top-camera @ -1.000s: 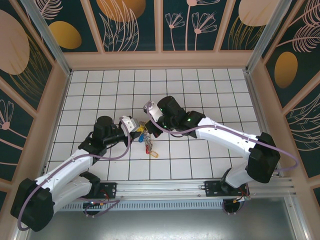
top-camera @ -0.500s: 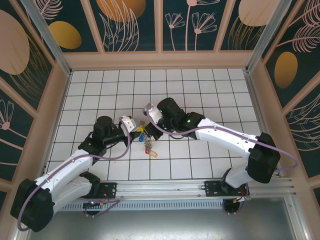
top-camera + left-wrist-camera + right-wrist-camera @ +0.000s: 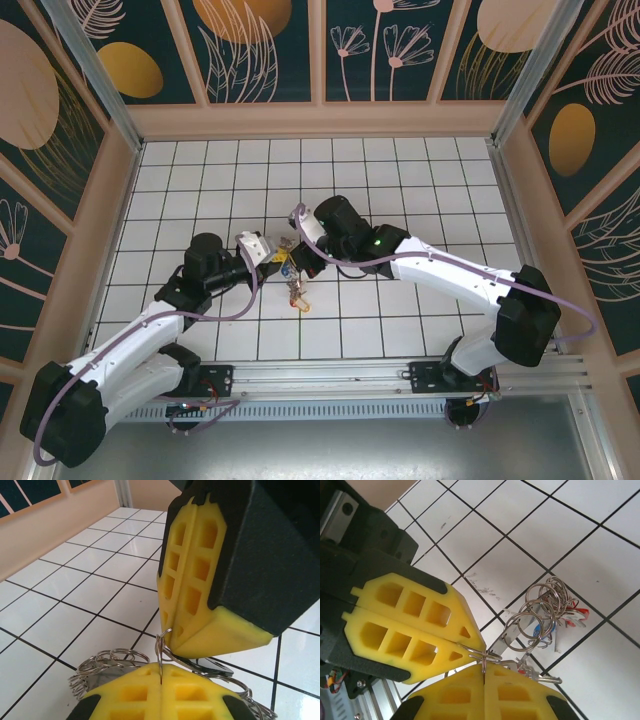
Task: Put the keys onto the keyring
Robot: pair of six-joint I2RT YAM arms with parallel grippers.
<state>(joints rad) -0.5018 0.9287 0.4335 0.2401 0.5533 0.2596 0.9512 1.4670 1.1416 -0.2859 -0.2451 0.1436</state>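
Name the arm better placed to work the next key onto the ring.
Right, probably. Both the left gripper and right gripper are shut on one wire ring, but the keys show clearly beside the right one's fingertips.

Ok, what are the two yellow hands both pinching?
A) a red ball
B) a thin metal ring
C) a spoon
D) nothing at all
B: the left hand and the right hand meet tip to tip, each shut on the same thin ring.
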